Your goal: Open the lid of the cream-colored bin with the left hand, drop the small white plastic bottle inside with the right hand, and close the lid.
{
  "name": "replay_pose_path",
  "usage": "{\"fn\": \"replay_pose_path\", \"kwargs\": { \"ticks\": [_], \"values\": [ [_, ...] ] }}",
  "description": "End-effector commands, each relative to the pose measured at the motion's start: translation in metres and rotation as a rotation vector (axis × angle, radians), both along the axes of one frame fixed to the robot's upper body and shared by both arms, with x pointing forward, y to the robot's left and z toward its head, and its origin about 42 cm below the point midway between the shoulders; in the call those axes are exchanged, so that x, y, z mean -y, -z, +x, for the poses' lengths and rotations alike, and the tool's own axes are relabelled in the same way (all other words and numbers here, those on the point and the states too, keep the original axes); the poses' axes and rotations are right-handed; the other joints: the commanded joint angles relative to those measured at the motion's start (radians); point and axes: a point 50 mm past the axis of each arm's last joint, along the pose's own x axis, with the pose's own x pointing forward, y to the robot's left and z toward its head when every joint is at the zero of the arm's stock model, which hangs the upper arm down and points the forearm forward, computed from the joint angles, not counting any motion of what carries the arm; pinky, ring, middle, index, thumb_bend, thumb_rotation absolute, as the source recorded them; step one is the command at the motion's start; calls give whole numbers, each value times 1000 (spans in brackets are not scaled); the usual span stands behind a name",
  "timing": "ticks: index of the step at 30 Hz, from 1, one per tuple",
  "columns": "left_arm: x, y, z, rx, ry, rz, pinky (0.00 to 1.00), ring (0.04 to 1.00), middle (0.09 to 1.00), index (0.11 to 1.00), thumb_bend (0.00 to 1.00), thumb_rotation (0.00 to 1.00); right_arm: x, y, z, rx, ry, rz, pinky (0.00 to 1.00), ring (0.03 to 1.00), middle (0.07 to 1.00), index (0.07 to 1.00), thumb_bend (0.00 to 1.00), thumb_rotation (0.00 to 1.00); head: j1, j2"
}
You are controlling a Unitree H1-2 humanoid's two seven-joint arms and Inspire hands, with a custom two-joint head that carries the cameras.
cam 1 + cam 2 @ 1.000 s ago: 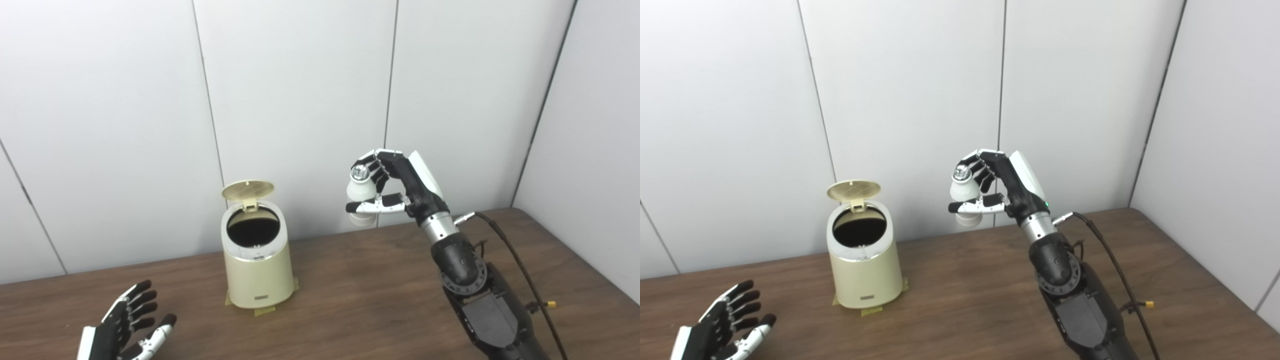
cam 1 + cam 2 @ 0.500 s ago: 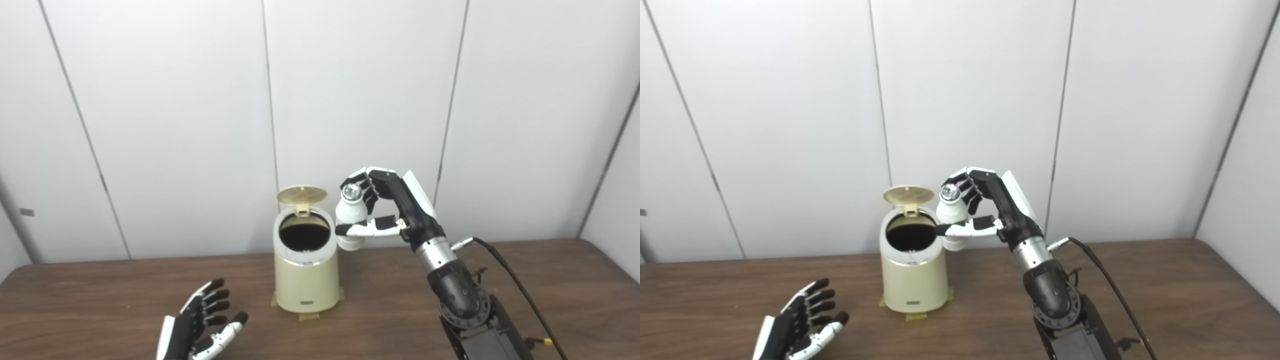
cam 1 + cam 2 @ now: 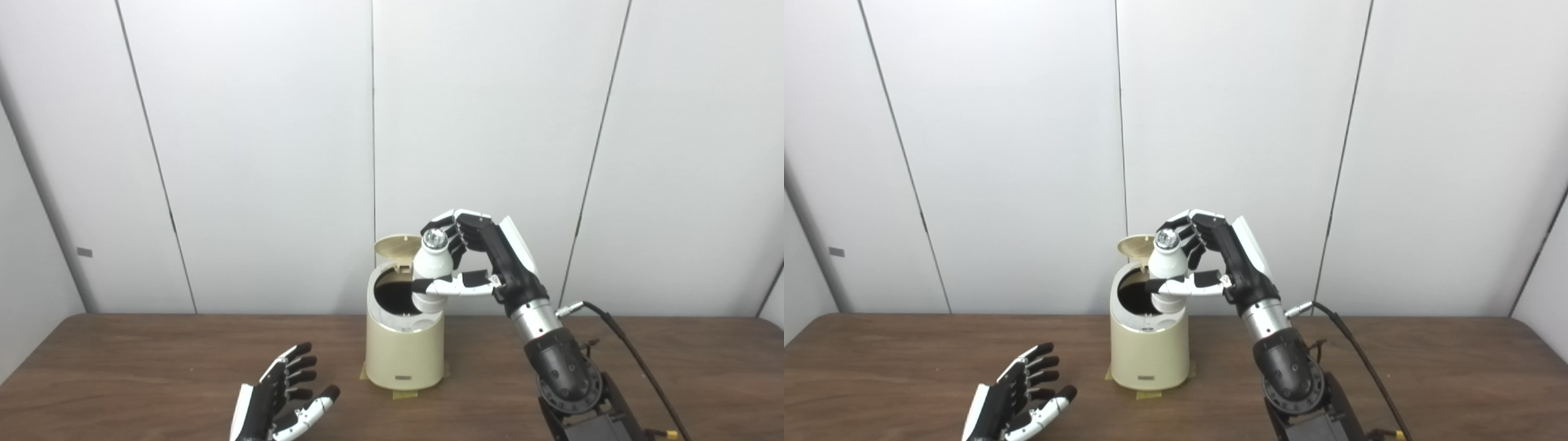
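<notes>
The right hand (image 3: 474,257) grips the bottle (image 3: 430,272) upright over the right rim of the bin (image 3: 404,352), whose lid (image 3: 395,247) stands open. It should carry the bottle over the centre before letting go. The left hand (image 3: 278,401) rests open and empty on the tabletop (image 3: 122,367).

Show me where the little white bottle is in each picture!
Left eye view: the white bottle sits right of middle, held in the right robot hand, over the cream bin's open mouth.
Right eye view: the white bottle sits just left of middle, over the same bin.
Shared landmark: the bin's raised lid, just behind the bottle.
</notes>
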Motion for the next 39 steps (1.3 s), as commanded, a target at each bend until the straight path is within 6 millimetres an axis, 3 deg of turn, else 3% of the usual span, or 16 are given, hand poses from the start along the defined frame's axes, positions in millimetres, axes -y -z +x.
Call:
{"fn": "replay_pose_path", "kwargs": {
  "ticks": [1, 39],
  "values": [
    [6, -17, 11, 82, 9, -1, 654, 753, 796, 854, 678, 191, -9, -38, 5, 116, -28, 9, 290, 365, 475, 554, 509, 0, 3, 0],
    [21, -22, 6, 70, 12, 0, 659, 759, 792, 845, 672, 184, -45, -8, 52, 82, -64, -43, 290, 367, 482, 554, 508, 0, 40, 30]
  ]
}}
